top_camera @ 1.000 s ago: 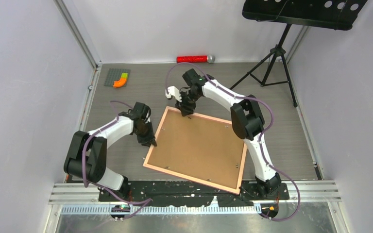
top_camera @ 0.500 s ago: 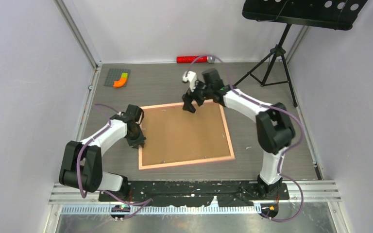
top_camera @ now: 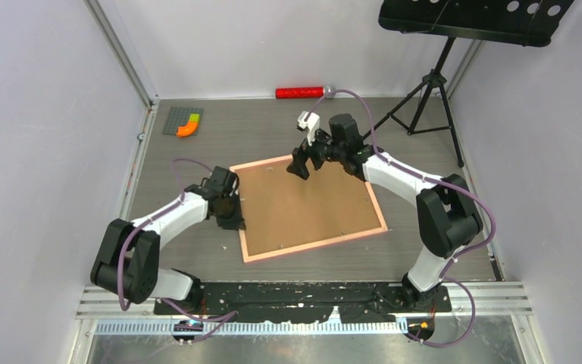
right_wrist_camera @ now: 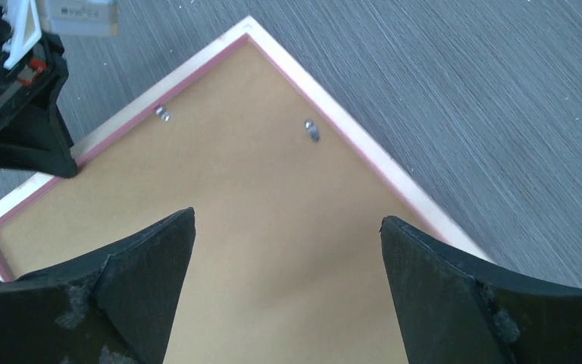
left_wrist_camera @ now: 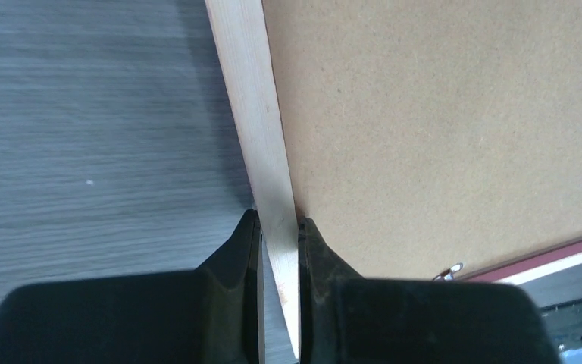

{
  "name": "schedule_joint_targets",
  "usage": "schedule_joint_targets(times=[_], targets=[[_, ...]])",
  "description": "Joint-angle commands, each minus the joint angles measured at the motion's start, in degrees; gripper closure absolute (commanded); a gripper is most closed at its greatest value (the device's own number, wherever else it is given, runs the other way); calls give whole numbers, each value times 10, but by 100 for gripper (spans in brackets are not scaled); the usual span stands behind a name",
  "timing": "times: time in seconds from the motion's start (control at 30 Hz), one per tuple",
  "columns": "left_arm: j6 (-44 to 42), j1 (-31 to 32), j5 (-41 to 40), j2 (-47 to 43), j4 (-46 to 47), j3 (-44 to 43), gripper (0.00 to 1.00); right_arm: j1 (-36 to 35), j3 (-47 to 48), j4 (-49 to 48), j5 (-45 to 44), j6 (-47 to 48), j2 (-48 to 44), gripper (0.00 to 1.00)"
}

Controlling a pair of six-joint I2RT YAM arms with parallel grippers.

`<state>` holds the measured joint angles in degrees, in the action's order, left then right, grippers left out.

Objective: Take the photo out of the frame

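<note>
Task barely started. Frame (top_camera: 314, 244) lies face-down mid-table with the brown backing board (top_camera: 307, 205) still seated inside the rim. Photo not visible in any view, presumably still under the board. Two metal tabs (right_wrist_camera: 313, 130) show on the board near one corner; can't tell if they're turned clear, so treat the board as locked. Left gripper (left_wrist_camera: 276, 220) is pinching the frame's left rim close to the near-left corner: one finger on the outer edge, the other on the board side. Right gripper (right_wrist_camera: 284, 227) has its fingers spread wide, holding nothing, hovering over the far edge of the frame. Left to do: free the tabs, lift the board out, then pull the photo. The frame holds only the board as far as can be seen.
</note>
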<state>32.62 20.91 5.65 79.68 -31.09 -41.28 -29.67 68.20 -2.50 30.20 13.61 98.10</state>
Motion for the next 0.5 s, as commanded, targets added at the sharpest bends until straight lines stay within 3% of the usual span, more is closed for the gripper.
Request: schedule_joint_targets(times=[0.0,0.13,0.3,0.47], targets=[[-44,32,79,-25,16,41,100,-8,-1,-33,14,-5,-6,3],[-17,38,111,-46,59,83,100,-39,-7,-10,14,46,4,3],[8,51,140,-41,109,95,100,-118,6,-22,-10,44,66,3],[6,51,115,-33,90,86,100,-183,62,-30,-66,10,145,2]])
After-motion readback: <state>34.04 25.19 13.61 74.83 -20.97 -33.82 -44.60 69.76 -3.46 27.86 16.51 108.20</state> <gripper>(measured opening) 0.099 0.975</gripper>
